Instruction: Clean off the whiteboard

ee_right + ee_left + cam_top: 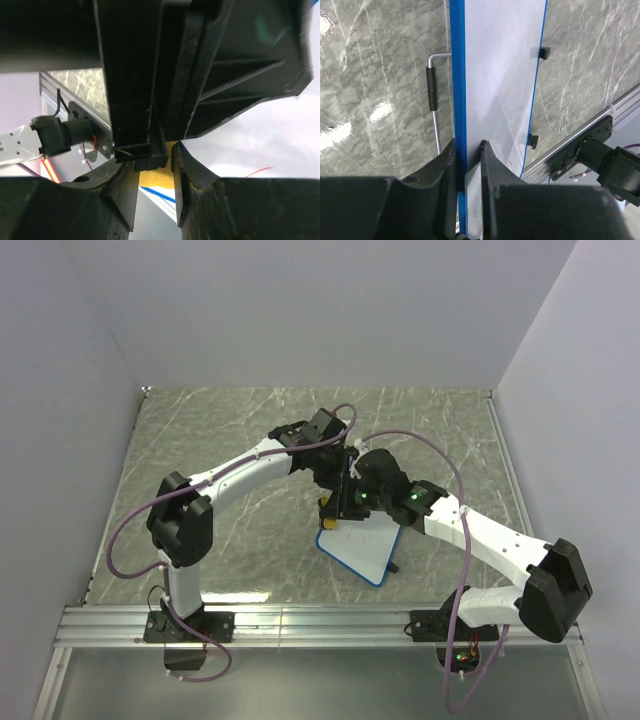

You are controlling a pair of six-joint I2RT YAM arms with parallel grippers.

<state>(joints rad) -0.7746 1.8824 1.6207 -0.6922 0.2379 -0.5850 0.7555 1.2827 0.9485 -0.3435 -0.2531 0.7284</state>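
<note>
The whiteboard [362,545], white with a thin blue frame, stands tilted up on its edge at the table's middle. My left gripper [338,478] is shut on its upper blue edge. In the left wrist view both fingers [485,160] pinch the frame, and the whiteboard [500,75] runs away below with a faint red mark near its far corner. My right gripper [155,162] is shut on a small yellow eraser [156,176], held against the whiteboard [270,145] just under the left gripper's black body. A red line [257,171] shows on the board. From above, the eraser [327,512] peeks out at the board's top left.
A bent wire stand [435,100] with a black sleeve sticks out behind the board. Black clips [545,51] sit on its far edge. An aluminium rail [320,625] runs along the table's near edge. White walls close in the marble table [230,430] on three sides.
</note>
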